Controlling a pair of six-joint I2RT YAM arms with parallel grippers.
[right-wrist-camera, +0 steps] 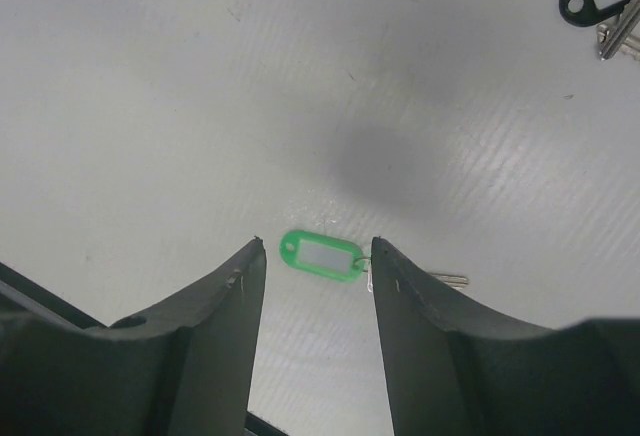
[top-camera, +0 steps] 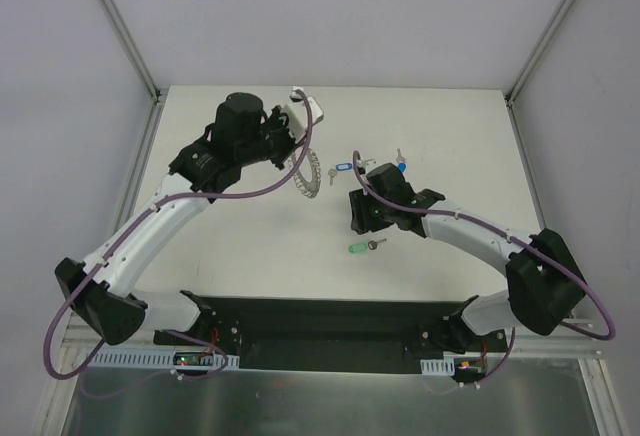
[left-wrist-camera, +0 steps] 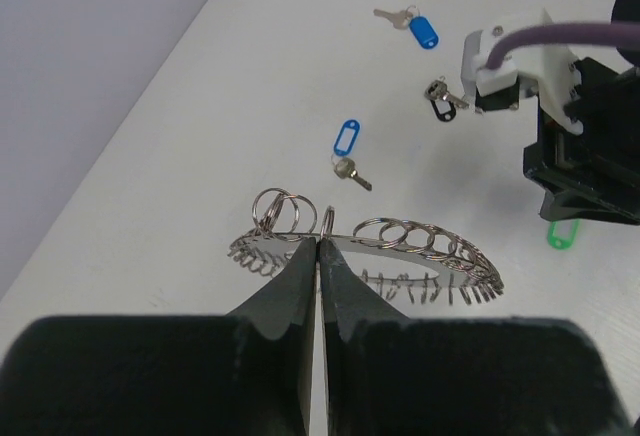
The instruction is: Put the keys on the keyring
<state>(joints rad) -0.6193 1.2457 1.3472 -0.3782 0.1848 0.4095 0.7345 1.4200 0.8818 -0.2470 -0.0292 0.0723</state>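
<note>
With left gripper (left-wrist-camera: 318,256) pinched tight, holding keyring (left-wrist-camera: 420,241) by its rim.
Hovering right gripper (right-wrist-camera: 318,246), jaws apart, over green-tagged key (right-wrist-camera: 325,257).

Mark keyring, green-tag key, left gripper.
keyring (left-wrist-camera: 405,240): left wrist view, far rim.
green-tag key (right-wrist-camera: 322,255): right wrist view, middle of the green tag.
left gripper (left-wrist-camera: 319,242): left wrist view, between its fingertips.

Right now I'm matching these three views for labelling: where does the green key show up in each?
Top external: green key near the centre of the picture, just below the right gripper.
Left wrist: at the right edge, its tag half hidden behind the right gripper.
Right wrist: lower centre, seen between the open jaws.
Shared landmark: the right gripper, next to the key in all three views.
</note>
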